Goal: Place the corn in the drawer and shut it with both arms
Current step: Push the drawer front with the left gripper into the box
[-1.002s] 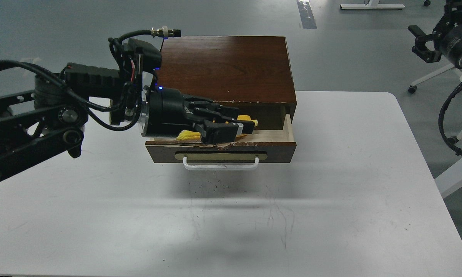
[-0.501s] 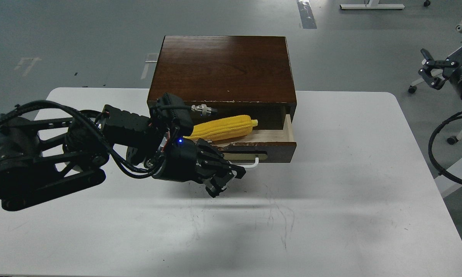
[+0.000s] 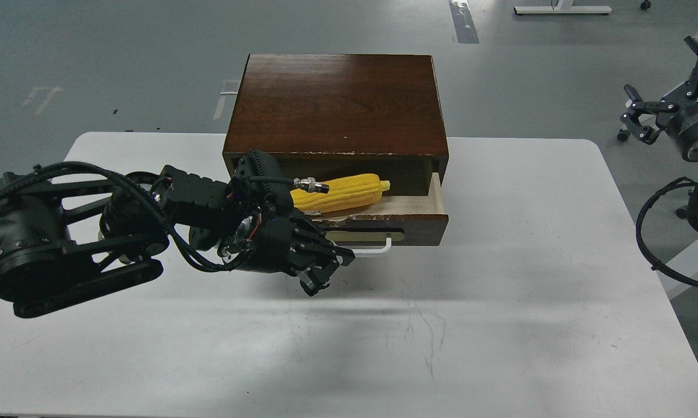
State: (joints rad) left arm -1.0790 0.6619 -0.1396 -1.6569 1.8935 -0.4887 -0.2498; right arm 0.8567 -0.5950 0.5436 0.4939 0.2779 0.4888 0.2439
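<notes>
The yellow corn [image 3: 343, 193] lies lengthwise in the open drawer [image 3: 410, 222], its tip pointing right over the pale wood inside. The drawer sticks out of the dark brown box [image 3: 337, 98], and part of its white handle [image 3: 375, 249] shows. My left gripper [image 3: 329, 273] hangs shut and empty just in front of the drawer's left half, low over the table, and hides the handle's left part. My right gripper [image 3: 632, 113] is open and empty, high off the table's far right edge.
The box stands at the back middle of the white table [image 3: 500, 325]. Black cables [image 3: 662, 232] hang from my right arm beside the table's right edge. Grey floor and white furniture legs [image 3: 561, 8] lie beyond.
My left gripper moved away from above the drawer and dropped down in front of the drawer front. My right gripper shifted slightly at the far right.
</notes>
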